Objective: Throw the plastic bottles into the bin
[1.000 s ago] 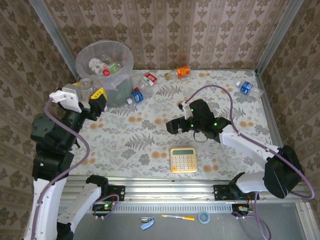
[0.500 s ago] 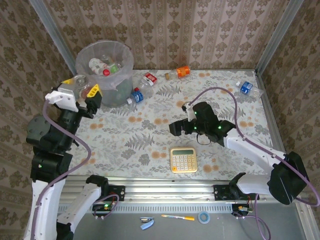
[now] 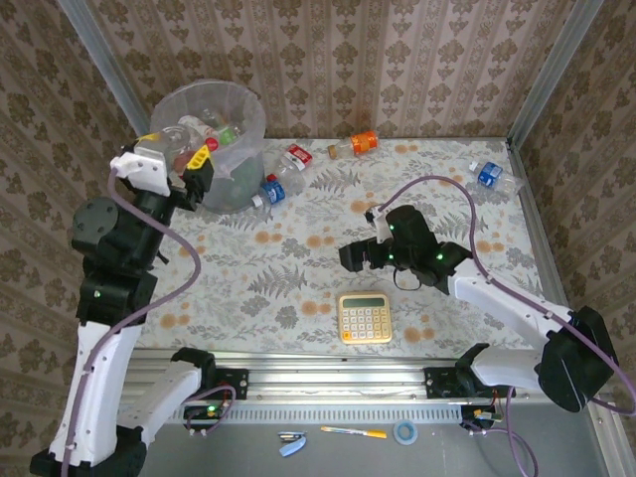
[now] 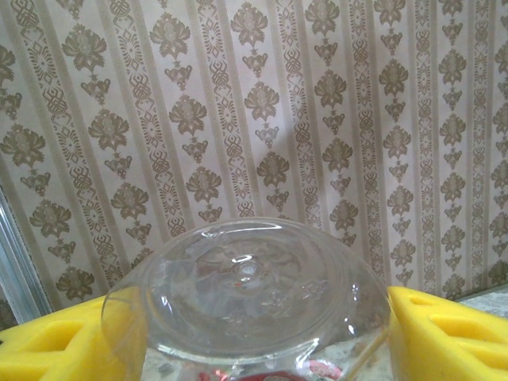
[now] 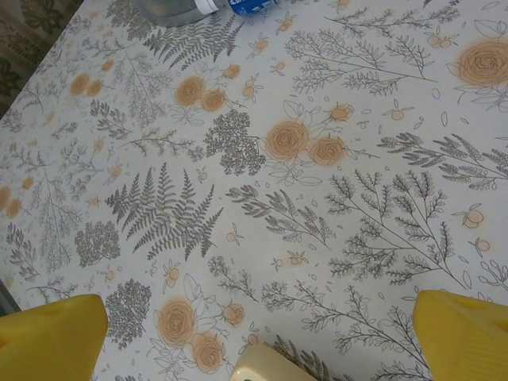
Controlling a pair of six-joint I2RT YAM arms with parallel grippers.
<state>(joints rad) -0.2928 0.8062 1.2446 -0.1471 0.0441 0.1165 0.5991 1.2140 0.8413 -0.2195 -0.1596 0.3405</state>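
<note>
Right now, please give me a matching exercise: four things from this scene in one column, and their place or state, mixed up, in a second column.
1 left claw
2 right claw
3 calculator
4 orange-labelled bottle

A lying by the far wall
B open, holding nothing
C shut on a clear bottle at the bin rim
D near edge of the table

Pairs: 1-C, 2-B, 3-D, 4-A

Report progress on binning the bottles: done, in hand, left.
Done: several bottles lie in the round grey bag-lined bin. In hand: the left end effector holds a clear plastic bottle at the bin's rim. Left: four on the table: a red-labelled bottle and a blue-labelled bottle beside the bin, an orange-labelled bottle by the back wall, a second blue-labelled bottle far right. The right end effector is open and empty.
</note>
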